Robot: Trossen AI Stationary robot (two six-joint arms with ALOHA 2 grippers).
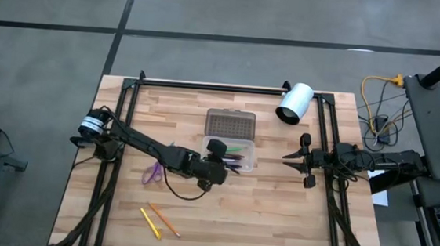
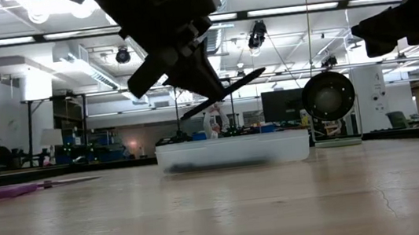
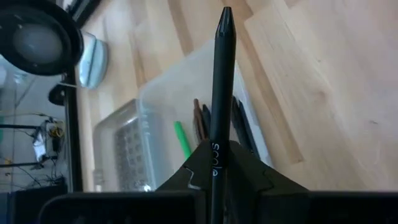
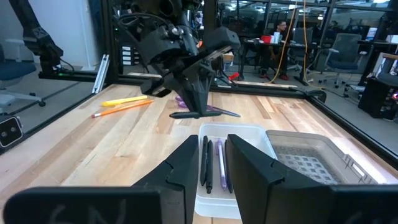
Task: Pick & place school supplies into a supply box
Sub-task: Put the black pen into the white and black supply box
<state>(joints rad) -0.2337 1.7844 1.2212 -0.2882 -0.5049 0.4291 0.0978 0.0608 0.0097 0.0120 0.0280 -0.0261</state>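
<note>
- The left gripper (image 1: pixel 224 166), clamped on a black pen (image 3: pixel 219 99), hangs over the near edge of the clear box (image 1: pixel 233 157), pen tip angled across the opening.
- Judged step: delivering the pen; next it must be lowered and let go among the pens already inside.
- The right gripper (image 1: pixel 299 161) waits beside the box, fingers apart, holding nothing.
- Scissors (image 1: pixel 153 173) and two pencils (image 1: pixel 157 221) lie on the table (image 1: pixel 275 222).
- The left arm hides part of the box.

Clear supply box (image 1: pixel 231 157) lies open mid-surface holding pens; a black pen (image 3: pixel 221 99) is suspended, tilted, above it.
</note>
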